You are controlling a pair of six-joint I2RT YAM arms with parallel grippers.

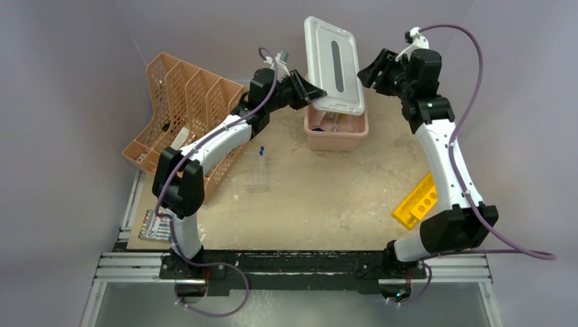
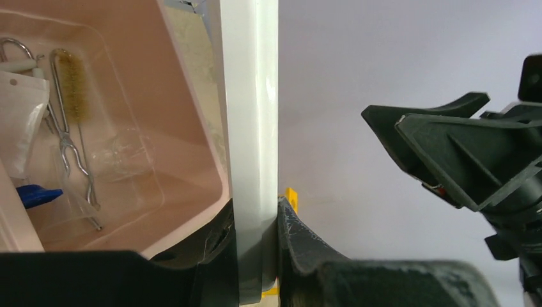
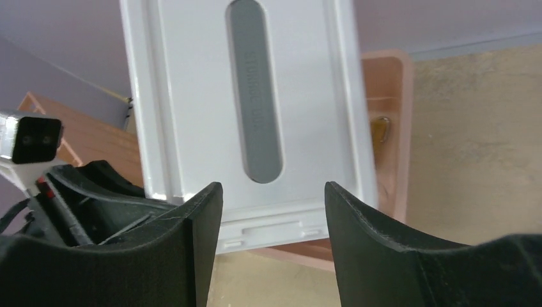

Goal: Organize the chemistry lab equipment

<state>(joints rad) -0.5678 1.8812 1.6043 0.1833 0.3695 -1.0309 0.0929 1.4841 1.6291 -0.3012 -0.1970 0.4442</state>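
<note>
Both arms point(image 1: 218, 136) point(image 1: 443, 153) outstretched over pink box point(image 1: 337, 138): left tool point(image 2: 255, 217) tight on raised white lid point(image 1: 320, 54), right tool point(image 3: 273, 192) spread alongside.

Bin point(image 1: 336, 133) at far centre of counter point(image 1: 327, 204). Lid point(image 1: 334, 65) tilted above bin, edge between left end effector point(image 1: 315, 94) fingers. File organiser point(image 1: 184, 109) far left. Tube rack point(image 1: 257, 174) left-front of bin. Marker pack point(image 1: 155, 226) near left. Holed block point(image 1: 417, 201) right. Forceps point(image 2: 67, 147), brush point(image 2: 71, 83) inside bin.

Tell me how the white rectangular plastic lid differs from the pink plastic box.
The white plastic lid is flat with a grey oval strip; the pink plastic box is deep. The lid is tilted up, clamped by the left gripper; the box sits level and open. Both are rectangular.
</note>
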